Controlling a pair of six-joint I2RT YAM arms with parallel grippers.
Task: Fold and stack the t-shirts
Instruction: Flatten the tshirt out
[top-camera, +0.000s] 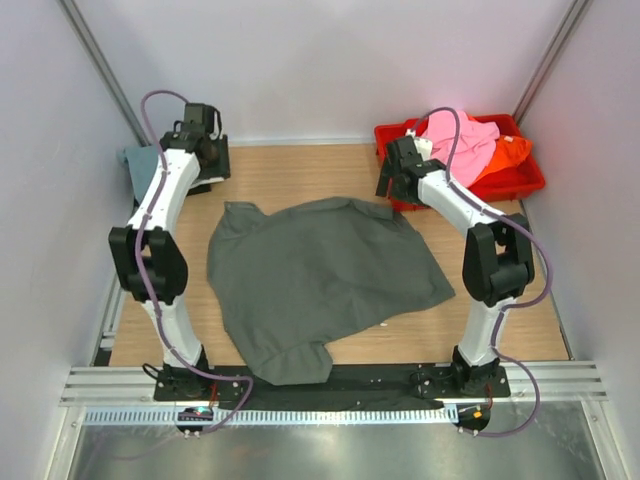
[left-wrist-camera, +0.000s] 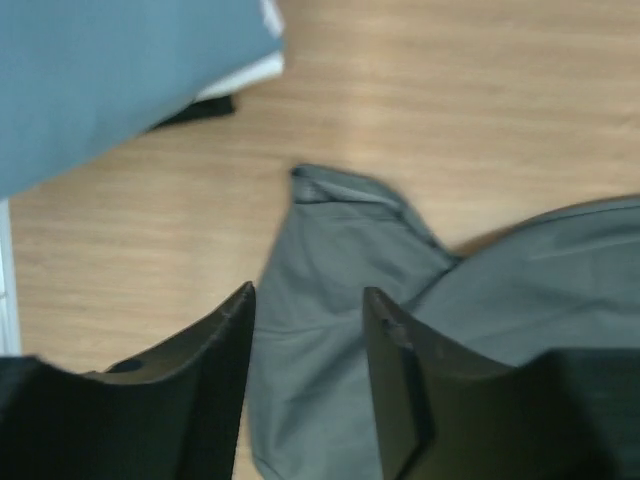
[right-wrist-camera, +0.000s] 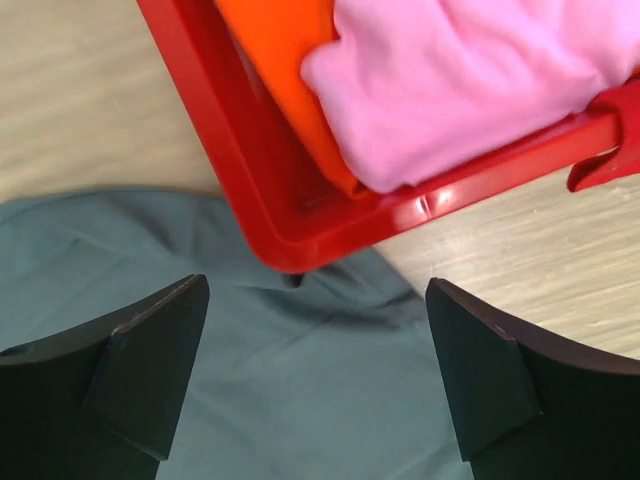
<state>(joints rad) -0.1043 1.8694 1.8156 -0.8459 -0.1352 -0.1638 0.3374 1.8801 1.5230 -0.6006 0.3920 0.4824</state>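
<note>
Found dark grey t-shirt (top-camera: 320, 280) spread open on the table (top-camera: 300, 175), left of the red tray (top-camera: 522, 182), one edge reaching the tray's corner. Noted pink t-shirt (top-camera: 458, 140) and orange t-shirt (top-camera: 510, 152) bundled inside the tray. Recorded right gripper (right-wrist-camera: 318, 290) above that corner, jaws wide apart, holding nothing. Recorded left gripper (left-wrist-camera: 308, 300) well left of the tray, over the grey shirt's sleeve, jaws partly apart, holding nothing. Noted teal t-shirt (left-wrist-camera: 100, 80) farthest left of the tray.
</note>
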